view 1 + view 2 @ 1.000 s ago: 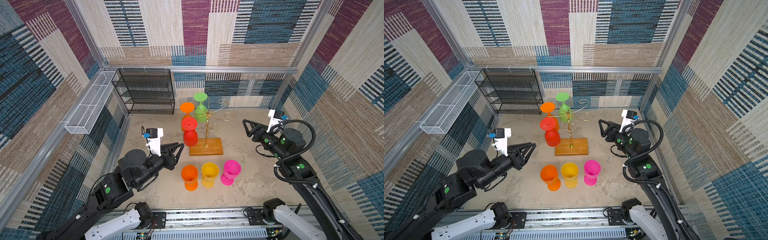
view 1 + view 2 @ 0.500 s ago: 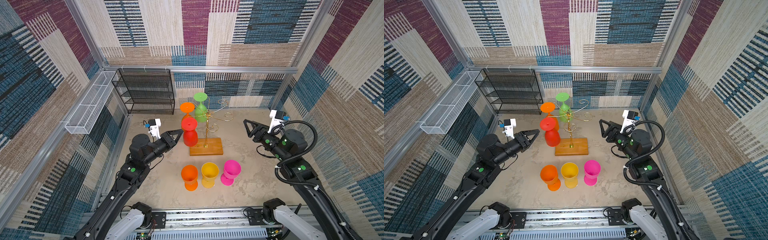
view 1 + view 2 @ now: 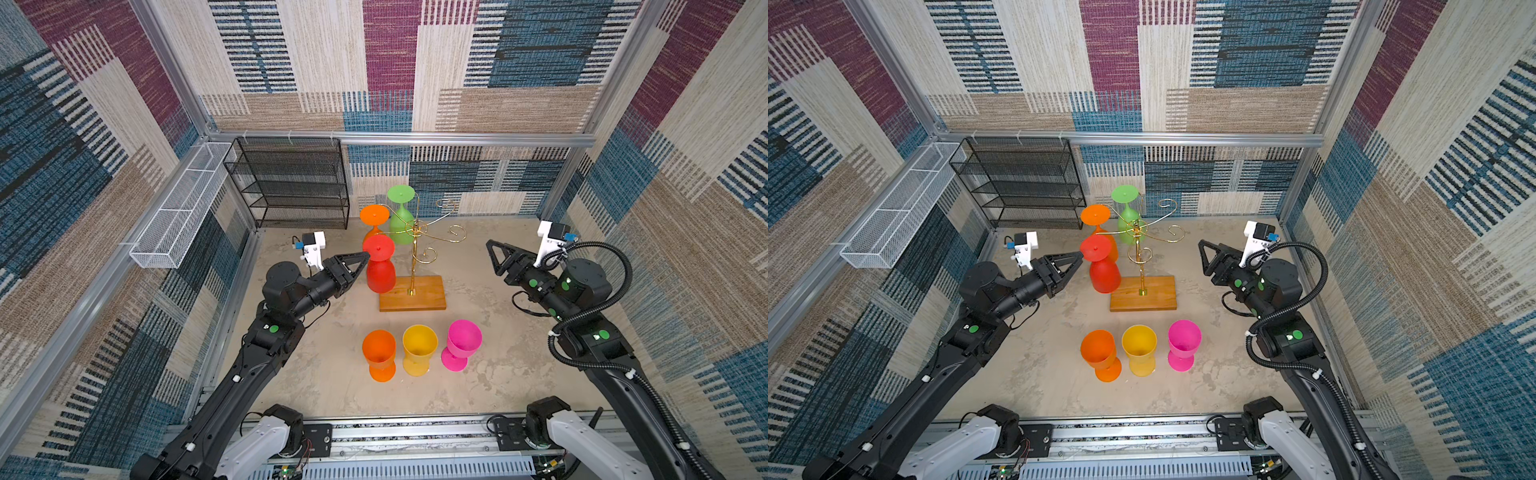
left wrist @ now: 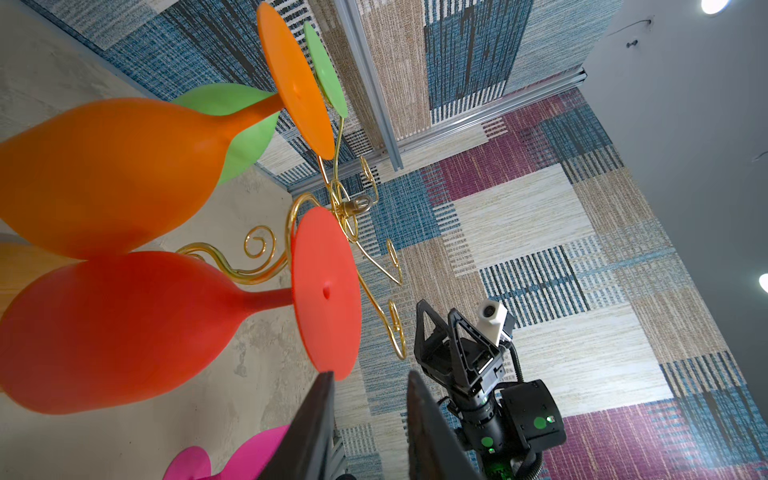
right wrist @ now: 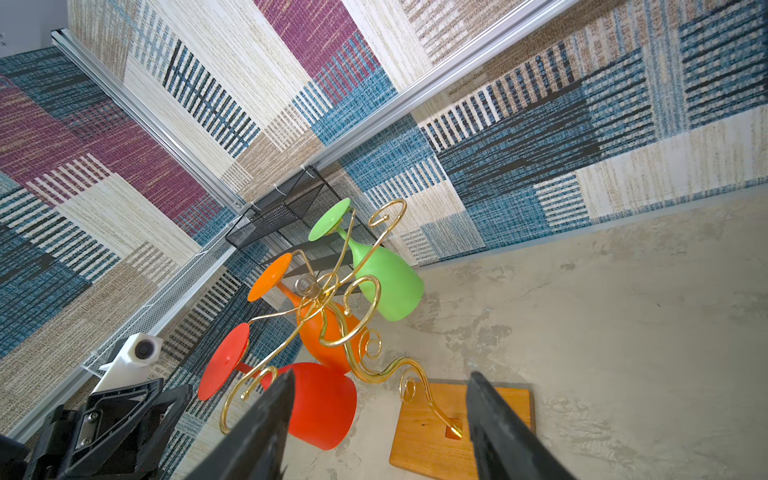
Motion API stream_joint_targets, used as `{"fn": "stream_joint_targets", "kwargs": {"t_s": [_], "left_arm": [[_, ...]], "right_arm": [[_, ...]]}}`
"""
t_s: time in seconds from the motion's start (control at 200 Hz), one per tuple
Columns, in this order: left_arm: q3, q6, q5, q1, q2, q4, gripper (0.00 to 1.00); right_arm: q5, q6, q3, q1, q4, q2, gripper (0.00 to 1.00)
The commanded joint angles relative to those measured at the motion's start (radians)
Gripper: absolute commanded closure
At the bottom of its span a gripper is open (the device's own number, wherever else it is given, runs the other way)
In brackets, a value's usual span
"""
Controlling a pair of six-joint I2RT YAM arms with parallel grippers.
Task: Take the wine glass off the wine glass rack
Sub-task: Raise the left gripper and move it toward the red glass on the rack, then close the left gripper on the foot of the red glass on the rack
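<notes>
**Desk:** Where does the left claw stand?

**Photographer:** Level with the top of the wine glass rack, a thin gold metal pole with curled wire arms on a rectangular light-wood base. Its two black fingers are a narrow gap apart and grip nothing.

**Desk:** And the glass?

**Photographer:** The red plastic wine glass hangs bowl-down from a wire arm, directly ahead of that claw's tips. In the left wrist view, the rim of its flat round foot sits right at one fingertip. I cannot tell whether they touch. The foot lies past the tips, not between the fingers.

**Desk:** What else is on the rack?

**Photographer:** Beyond the red glass from the left claw hang an upside-down orange plastic wine glass and a lime-green plastic wine glass.

**Desk:** The right claw?

**Photographer:** It is across the rack from the left claw and well apart from the gold wires. Its fingers are spread wide and empty, and they point at the rack.

**Desk:** Anything more?

**Photographer:** Below both claws, three goblets stand upright in a row on the floor: an orange plastic goblet, a yellow plastic goblet and a pink plastic goblet. Off the left claw's outer side stand a black mesh shelf unit and a long white wire basket.
</notes>
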Motion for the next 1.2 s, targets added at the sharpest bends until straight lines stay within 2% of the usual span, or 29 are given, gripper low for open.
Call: {"fn": "stream_joint_targets", "kwargs": {"t_s": [0.0, 1.197], "left_arm": [[0.002, 0.017, 0.021, 0.006, -0.01, 0.021, 0.68], [0.041, 0.031, 0.048, 0.015, 0.12, 0.054, 0.71]], "right_arm": [[0.01, -0.014, 0.002, 0.002, 0.028, -0.003, 0.33], [0.007, -0.016, -0.003, -0.001, 0.039, 0.008, 0.33]]}}
